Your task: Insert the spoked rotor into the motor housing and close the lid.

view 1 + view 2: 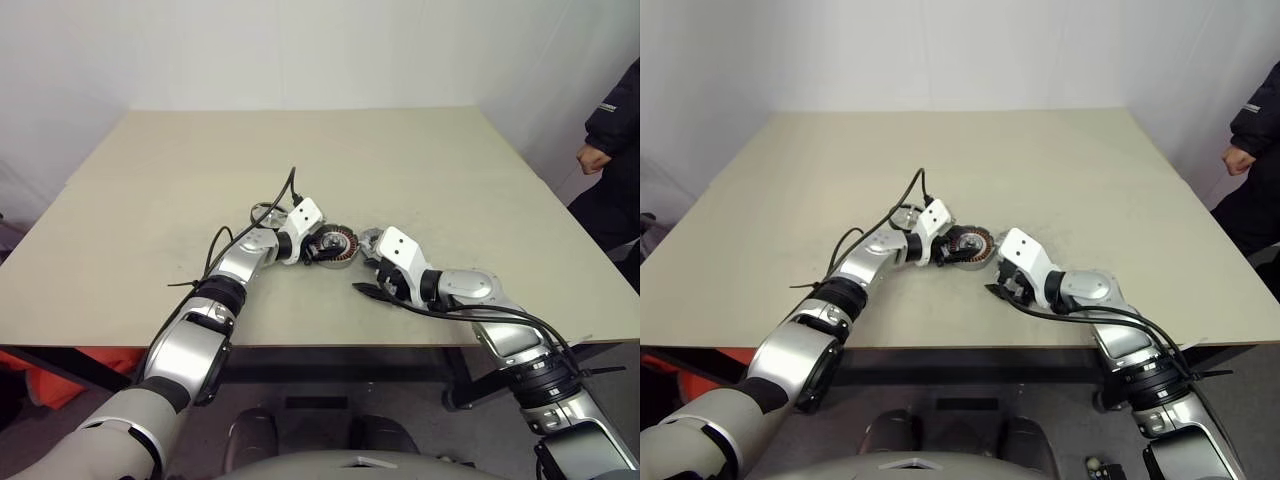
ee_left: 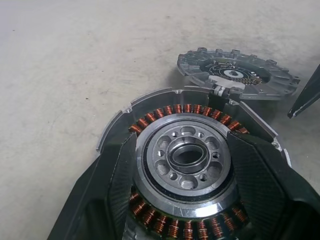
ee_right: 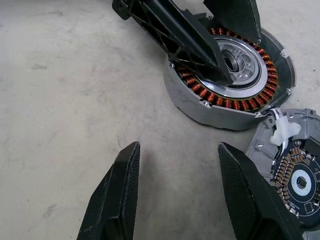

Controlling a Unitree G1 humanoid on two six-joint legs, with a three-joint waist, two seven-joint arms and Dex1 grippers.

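Fingers (image 2: 117, 190) of left arm straddle motor housing (image 2: 187, 160).

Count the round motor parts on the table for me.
3. The motor housing, copper windings showing and a silver bearing hub in its centre, sits between the left end effector's fingers. The lid, circuit side up, lies flat right beside it. The silver spoked rotor lies apart, behind the left gripper. Smaller parts may be hidden.

Silver motor housing (image 2: 187, 165) ringed with copper windings (image 2: 186, 108); black jaws; beige table (image 1: 300, 170).
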